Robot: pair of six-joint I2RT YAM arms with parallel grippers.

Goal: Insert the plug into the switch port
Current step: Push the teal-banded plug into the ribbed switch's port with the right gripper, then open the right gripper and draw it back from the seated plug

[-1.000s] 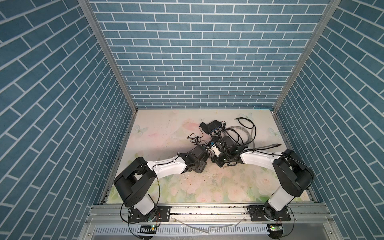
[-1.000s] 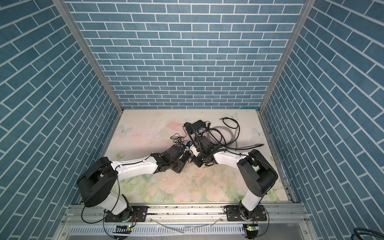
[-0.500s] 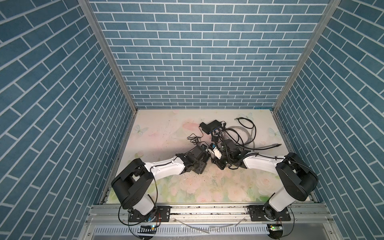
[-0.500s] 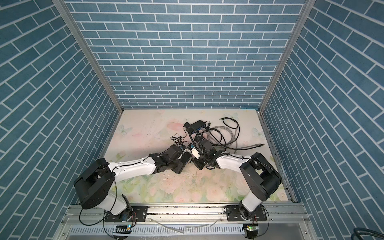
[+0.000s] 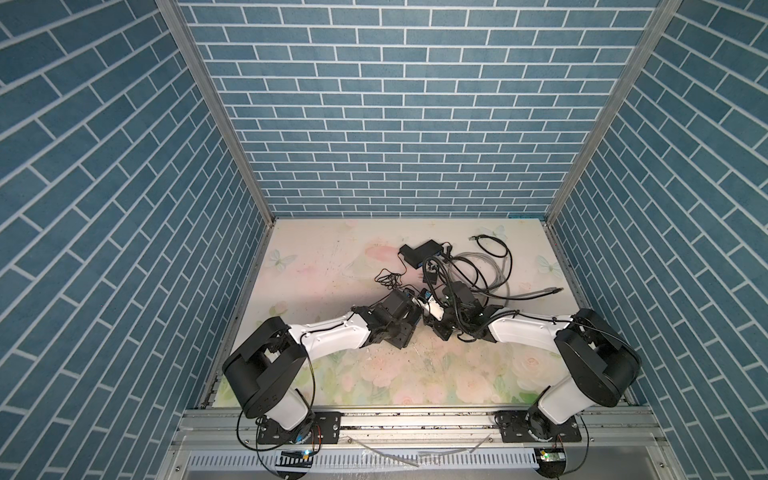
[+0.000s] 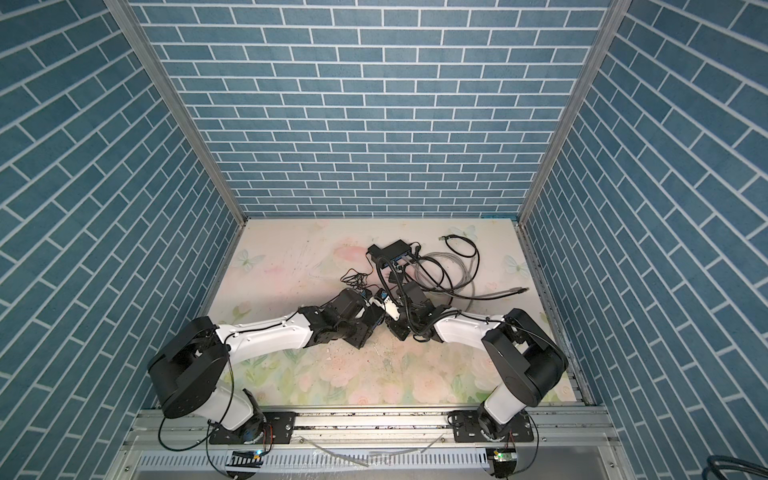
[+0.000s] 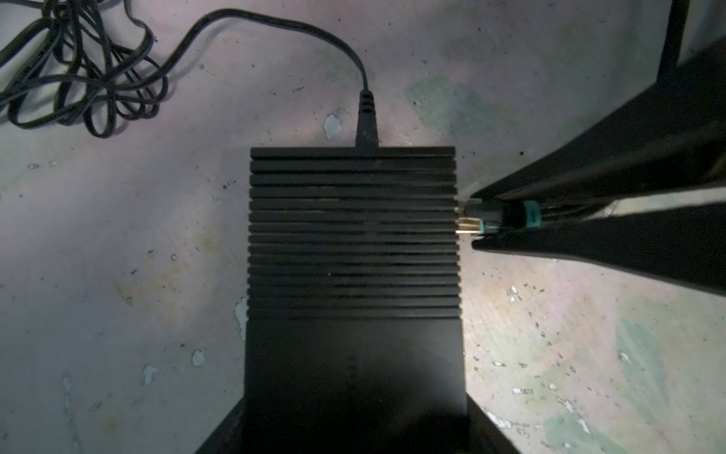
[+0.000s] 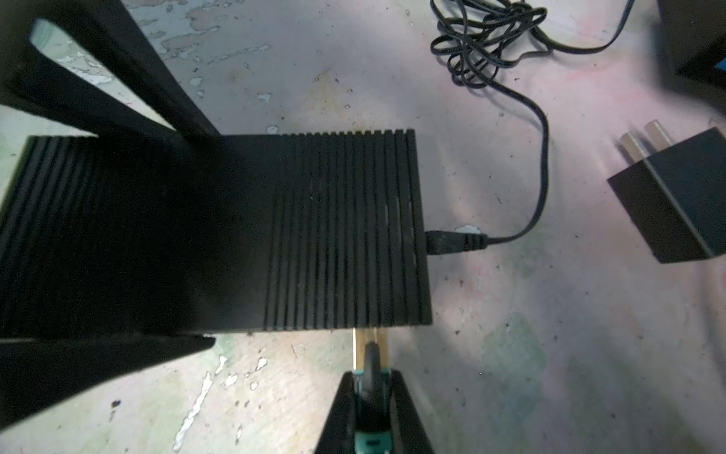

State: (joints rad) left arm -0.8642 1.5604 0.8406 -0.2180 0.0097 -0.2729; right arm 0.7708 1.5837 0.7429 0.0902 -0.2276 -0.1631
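The ribbed black switch [image 7: 353, 236], clamped in the left pincer [image 8: 212, 236], hides its port. The right pincer [image 8: 371, 377] pinches the clear, teal-booted plug [image 8: 369, 346]; insertion depth unclear.

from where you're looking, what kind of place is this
Most likely a robot test cell: brick-print wall panels on an aluminium frame, two arms bolted to a front rail, and a floral table where the left gripper holds a network switch and the right gripper a plug.
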